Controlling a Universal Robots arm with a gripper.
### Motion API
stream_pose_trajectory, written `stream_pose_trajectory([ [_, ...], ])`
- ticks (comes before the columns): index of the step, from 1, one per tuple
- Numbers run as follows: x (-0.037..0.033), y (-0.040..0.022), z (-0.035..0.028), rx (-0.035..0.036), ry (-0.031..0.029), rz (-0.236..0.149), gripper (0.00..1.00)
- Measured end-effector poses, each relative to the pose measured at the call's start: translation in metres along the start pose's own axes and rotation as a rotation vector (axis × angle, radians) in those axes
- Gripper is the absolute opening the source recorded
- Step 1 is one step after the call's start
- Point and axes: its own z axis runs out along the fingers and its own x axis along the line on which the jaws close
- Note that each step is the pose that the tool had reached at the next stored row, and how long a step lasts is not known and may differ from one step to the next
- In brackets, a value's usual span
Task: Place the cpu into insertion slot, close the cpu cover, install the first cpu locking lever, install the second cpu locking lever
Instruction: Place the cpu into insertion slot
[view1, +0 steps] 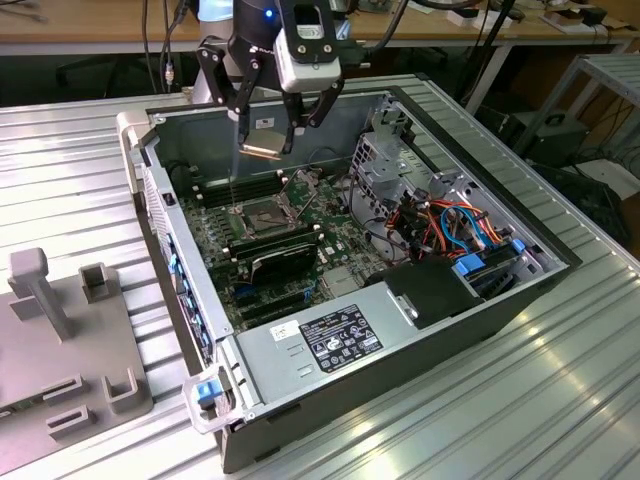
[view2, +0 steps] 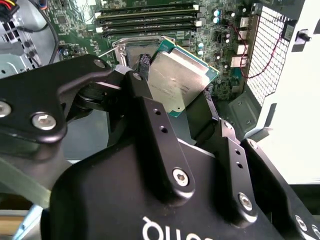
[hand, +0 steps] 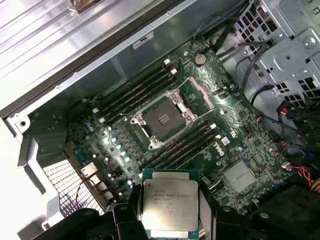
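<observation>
In the exterior view, the gripper holds the cpu up in the air. In the second wrist view, its jaws squeeze the cpu. In the first wrist view, the cpu is apart from the open socket.

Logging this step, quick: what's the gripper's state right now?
The gripper is closed on the cpu, held above the motherboard.

surface: ribbed aluminium table | behind: wooden desk | exterior view's right: grey metal shelf
</observation>
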Motion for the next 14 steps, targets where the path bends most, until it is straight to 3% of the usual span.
stream_pose_trajectory([
  [4,0.0,0.0,0.0003,0.0019,-0.0035,0.083,0.55],
  [10,0.0,0.0,0.0006,0.0036,-0.0064,0.151,0.55],
  [14,0.0,0.0,0.0006,0.0038,-0.0068,0.161,0.55],
])
